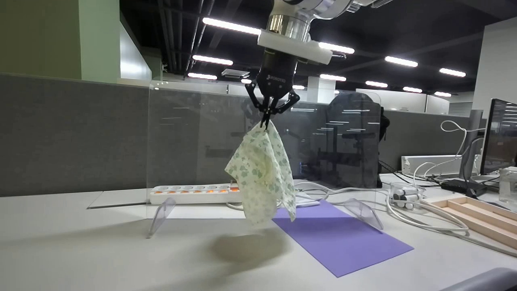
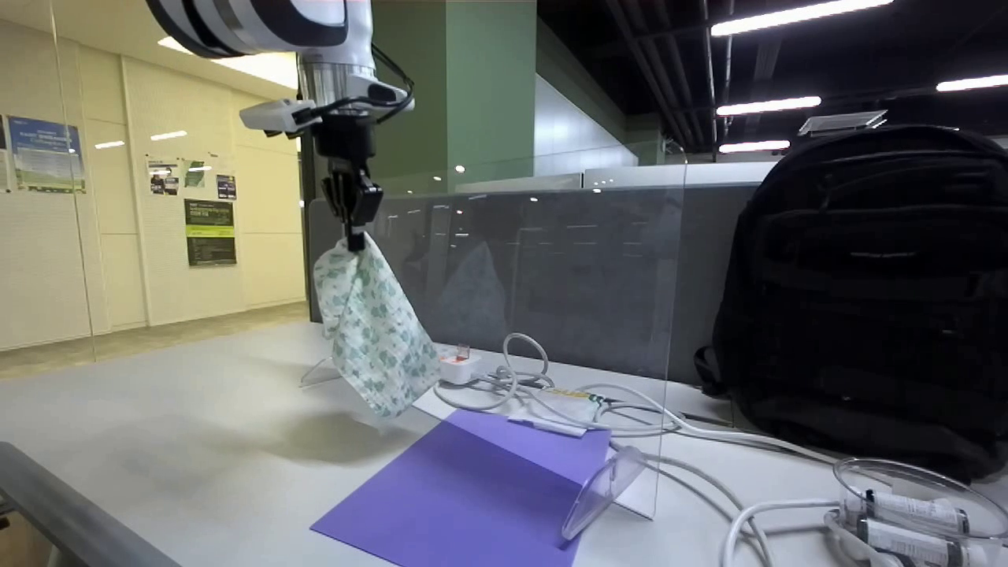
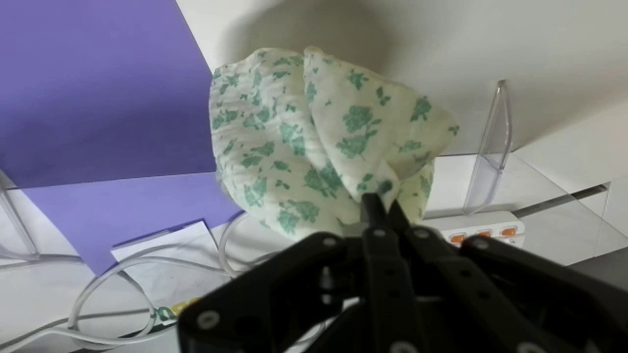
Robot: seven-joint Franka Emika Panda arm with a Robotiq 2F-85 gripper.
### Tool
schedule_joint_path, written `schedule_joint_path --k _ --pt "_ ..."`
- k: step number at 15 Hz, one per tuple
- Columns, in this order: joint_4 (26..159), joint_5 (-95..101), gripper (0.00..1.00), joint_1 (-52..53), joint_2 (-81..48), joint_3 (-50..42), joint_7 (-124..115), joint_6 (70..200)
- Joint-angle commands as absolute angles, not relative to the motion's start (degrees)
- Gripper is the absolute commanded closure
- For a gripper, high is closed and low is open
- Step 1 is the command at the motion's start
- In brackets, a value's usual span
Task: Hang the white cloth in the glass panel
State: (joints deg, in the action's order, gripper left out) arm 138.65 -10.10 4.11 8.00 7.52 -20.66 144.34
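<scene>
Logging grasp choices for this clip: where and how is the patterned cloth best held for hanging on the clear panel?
Probably by its top, from above, as the gripper has it: the cloth narrows to a peak at the pinch, and its loose folds hang below, free to drape over the upright panel.

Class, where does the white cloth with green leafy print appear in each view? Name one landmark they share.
In an exterior view: the cloth hangs near centre from the black claw.
In an exterior view: the cloth hangs left of centre.
In the wrist view: the cloth, slightly above centre.
Shared landmark: the flat purple sheet.
</scene>
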Motion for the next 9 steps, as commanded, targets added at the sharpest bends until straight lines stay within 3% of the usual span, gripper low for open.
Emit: schedule_joint_path --k 1,9 --pt "138.4 -8.9 1.00 4.1 7.6 7.9 -24.3 145.4" --pt "134.0 4.2 1.00 0.4 6.8 10.8 -45.5 161.8"
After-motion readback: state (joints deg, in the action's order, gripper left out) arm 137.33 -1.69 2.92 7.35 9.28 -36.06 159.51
